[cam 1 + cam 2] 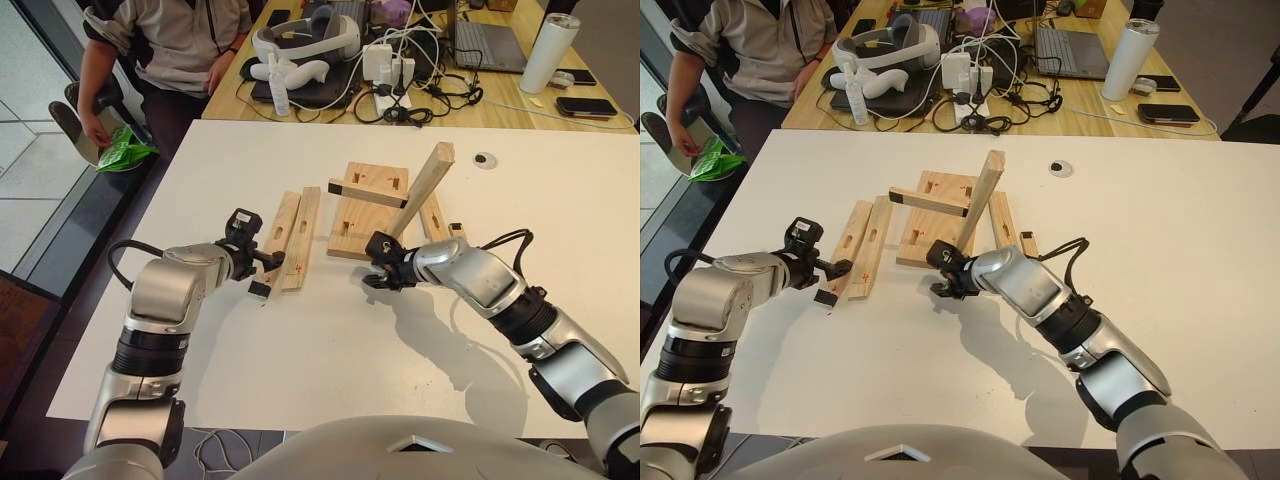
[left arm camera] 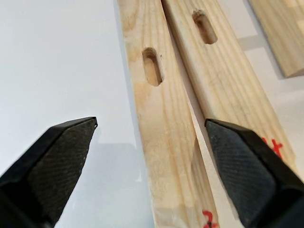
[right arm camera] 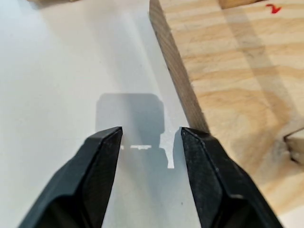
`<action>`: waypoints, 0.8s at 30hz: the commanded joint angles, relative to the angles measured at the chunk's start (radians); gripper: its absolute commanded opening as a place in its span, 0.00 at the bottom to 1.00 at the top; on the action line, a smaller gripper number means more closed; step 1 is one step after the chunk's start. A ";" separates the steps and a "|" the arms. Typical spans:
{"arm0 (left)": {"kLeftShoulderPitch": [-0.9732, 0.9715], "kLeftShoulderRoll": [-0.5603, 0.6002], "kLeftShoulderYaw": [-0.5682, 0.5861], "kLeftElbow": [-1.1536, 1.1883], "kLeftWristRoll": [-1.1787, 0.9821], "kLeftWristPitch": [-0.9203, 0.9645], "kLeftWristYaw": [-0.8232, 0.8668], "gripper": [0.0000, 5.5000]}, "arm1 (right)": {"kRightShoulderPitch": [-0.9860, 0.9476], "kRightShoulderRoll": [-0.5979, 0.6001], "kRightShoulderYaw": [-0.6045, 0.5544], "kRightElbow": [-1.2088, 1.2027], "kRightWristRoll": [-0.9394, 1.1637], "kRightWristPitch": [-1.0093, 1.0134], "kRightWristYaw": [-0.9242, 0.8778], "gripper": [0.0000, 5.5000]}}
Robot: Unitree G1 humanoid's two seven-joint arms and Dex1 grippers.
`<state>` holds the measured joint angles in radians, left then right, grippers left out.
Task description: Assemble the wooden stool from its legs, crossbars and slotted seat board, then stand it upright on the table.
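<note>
While both arms sit low over the white table (image 1: pixel 300 350), I log the left gripper (image 2: pixel 151 122) with jaws spread wide and empty, straddling the near end of the outer slotted leg (image 1: pixel 277 238). It lies flat, touching the inner slotted leg (image 1: pixel 303 235). The right gripper (image 3: pixel 151 129) is likewise released, holding nothing, just off the near edge of the seat board (image 1: pixel 352 228). A tilted leg (image 1: pixel 425 185) rises from the board. A crossbar (image 1: pixel 365 192) juts out from that leg. A fourth leg (image 1: pixel 433 218) lies flat along the board's right side.
</note>
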<state>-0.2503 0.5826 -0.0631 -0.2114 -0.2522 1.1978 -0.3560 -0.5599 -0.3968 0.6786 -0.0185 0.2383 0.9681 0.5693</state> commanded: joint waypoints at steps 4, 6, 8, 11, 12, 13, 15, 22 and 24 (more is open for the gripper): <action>0.072 0.052 -0.069 0.000 0.027 -0.011 -0.032 0.77 | 0.050 0.054 -0.121 -0.145 0.018 0.073 -0.036 0.42; 0.092 0.051 -0.069 0.013 0.034 -0.023 -0.027 0.77 | 0.068 0.082 -0.147 -0.164 0.015 0.086 -0.062 0.42; 0.106 0.045 -0.063 0.024 0.038 -0.041 -0.019 0.77 | 0.089 0.112 -0.169 -0.179 0.009 0.095 -0.095 0.42; 0.131 0.039 -0.060 0.028 0.046 -0.081 -0.014 0.69 | 0.118 0.166 -0.204 -0.208 0.011 0.112 -0.142 0.42; 0.139 0.034 -0.058 0.026 0.047 -0.091 -0.013 0.68 | 0.125 0.184 -0.214 -0.219 0.012 0.119 -0.158 0.42; 0.145 0.031 -0.055 0.024 0.047 -0.098 -0.013 0.65 | 0.131 0.203 -0.226 -0.228 0.013 0.128 -0.174 0.42; 0.151 0.025 -0.054 0.024 0.044 -0.109 -0.016 0.62 | 0.139 0.233 -0.245 -0.246 0.012 0.140 -0.202 0.42; 0.147 0.025 -0.052 0.046 0.047 -0.148 -0.026 0.44 | 0.125 0.261 -0.279 -0.260 0.000 0.144 -0.243 0.42; 0.139 0.023 -0.039 0.061 0.054 -0.162 -0.016 0.40 | 0.111 0.268 -0.284 -0.248 -0.002 0.136 -0.247 0.42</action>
<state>-0.1322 0.6123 -0.0986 -0.1939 -0.2248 1.0212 -0.3840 -0.4280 -0.1383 0.4069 -0.2714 0.2441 1.1054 0.3328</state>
